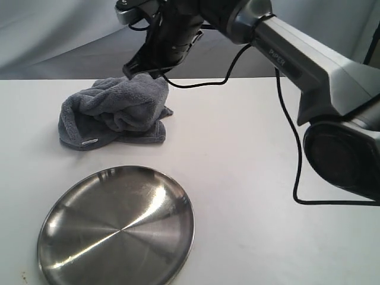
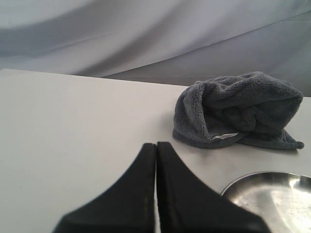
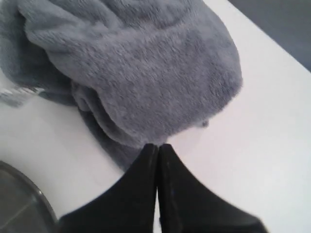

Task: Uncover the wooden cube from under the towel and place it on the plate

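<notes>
Readable text: "PiPER" in dark letters on the grey link of the right arm (image 1: 279, 59). There's a white tag (image 2: 224, 137) on the towel's hem, print too small to read.

Towel (image 1: 116, 113): dark grey plush, deep pile, bunched into a folded lump on the matte white table (image 1: 249, 178). The wooden cube shows in no view, so I can't tell if it sits under the lump.

Plate (image 1: 116, 228): round polished steel, shallow raised rim, radial streaks. It's on the camera side of the towel, near it but not touching.

Right gripper (image 1: 138, 68): black tapered fingers pressed flat together, tips at the towel's far top edge. The wrist view shows no cloth between them.

Left gripper (image 2: 156, 145): same black wedge fingers, closed tight, nothing held. It's apart from the towel, on its tag side.
</notes>
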